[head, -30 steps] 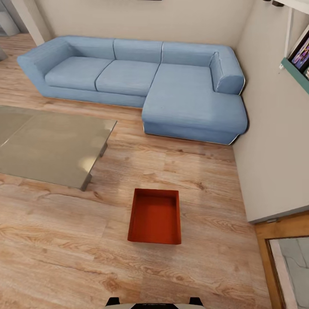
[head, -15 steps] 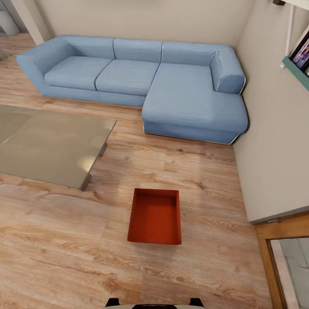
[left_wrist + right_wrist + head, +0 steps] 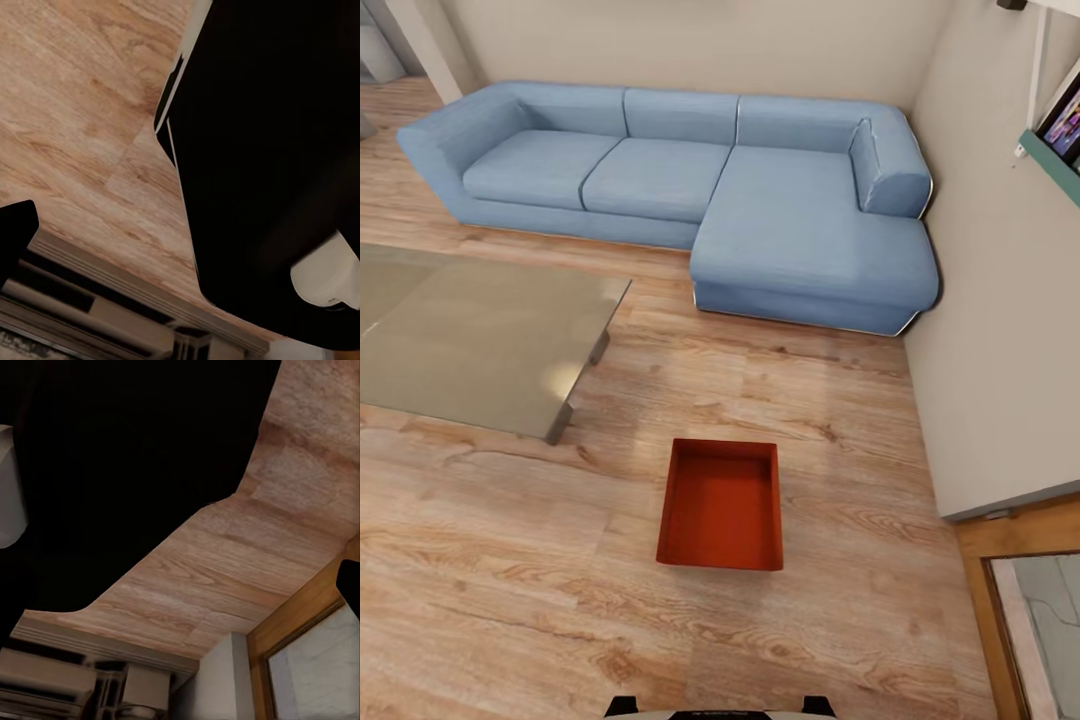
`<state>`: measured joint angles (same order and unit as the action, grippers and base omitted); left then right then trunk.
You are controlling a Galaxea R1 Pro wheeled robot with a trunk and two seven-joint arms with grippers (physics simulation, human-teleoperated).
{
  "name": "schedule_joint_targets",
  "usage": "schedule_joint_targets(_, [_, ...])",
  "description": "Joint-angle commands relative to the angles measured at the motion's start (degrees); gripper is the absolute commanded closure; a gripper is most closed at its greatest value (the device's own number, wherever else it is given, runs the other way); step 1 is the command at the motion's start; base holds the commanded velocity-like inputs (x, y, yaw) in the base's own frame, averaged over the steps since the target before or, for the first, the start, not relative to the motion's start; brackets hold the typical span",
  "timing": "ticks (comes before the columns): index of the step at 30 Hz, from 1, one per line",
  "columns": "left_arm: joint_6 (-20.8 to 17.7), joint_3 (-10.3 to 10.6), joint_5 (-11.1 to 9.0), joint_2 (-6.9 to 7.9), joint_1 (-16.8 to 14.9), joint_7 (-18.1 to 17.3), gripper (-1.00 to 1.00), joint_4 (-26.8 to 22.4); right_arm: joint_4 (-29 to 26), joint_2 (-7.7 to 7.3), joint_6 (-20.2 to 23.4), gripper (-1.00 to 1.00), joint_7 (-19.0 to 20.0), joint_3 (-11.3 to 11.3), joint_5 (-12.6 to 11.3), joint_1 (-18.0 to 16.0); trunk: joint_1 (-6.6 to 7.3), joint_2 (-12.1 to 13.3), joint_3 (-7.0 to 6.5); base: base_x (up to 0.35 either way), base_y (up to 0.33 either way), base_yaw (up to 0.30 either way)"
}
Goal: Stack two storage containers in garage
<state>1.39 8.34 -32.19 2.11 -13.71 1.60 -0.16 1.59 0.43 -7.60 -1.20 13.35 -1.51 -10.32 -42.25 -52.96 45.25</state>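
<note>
Our head view has crept slightly forward. We see nothing moved: the storage container (image 3: 721, 504) merely sits marginally nearer.

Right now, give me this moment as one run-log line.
room: living room | storage container: upright, empty, on wood floor, ahead of base | coffee table left | sofa beyond | grippers: state unclear

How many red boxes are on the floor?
1. One storage container sits open-topped on the wood-plank floor, between the glass coffee table and the wall, in front of the blue sofa. A second may be out of view.
</note>
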Motion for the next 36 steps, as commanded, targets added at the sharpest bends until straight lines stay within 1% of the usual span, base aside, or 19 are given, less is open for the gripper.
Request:
schedule_joint_targets(1, [0.1,0.5,-0.4,0.0,0.0,0.2,-1.0,0.0,0.2,0.02,-0.3,-1.0,-0.1,0.4,-0.1,-0.1,-0.23,-0.4,0.22,0.0,0.0,0.0])
schedule_joint_targets(9, [0.1,0.5,-0.4,-0.01,0.0,0.2,-1.0,0.0,0.2,0.01,-0.3,-1.0,-0.1,0.3,-0.2,-0.1,-1.99,-3.7,1.65,0.0,0.0,0.0])
schedule_joint_targets(27, [0.2,0.5,-0.4,0.01,0.0,0.2,-1.0,0.0,0.2,0.01,-0.2,-1.0,-0.2,0.3,-0.2,-0.1,-1.99,-3.7,1.65,0.0,0.0,0.0])
schedule_joint_targets(36, [0.1,0.5,-0.4,-0.01,0.0,0.2,-1.0,0.0,0.2,0.01,-0.2,-1.0,-0.2,0.3,-0.2,-0.1,-3.96,-7.3,3.27,0.0,0.0,0.0])
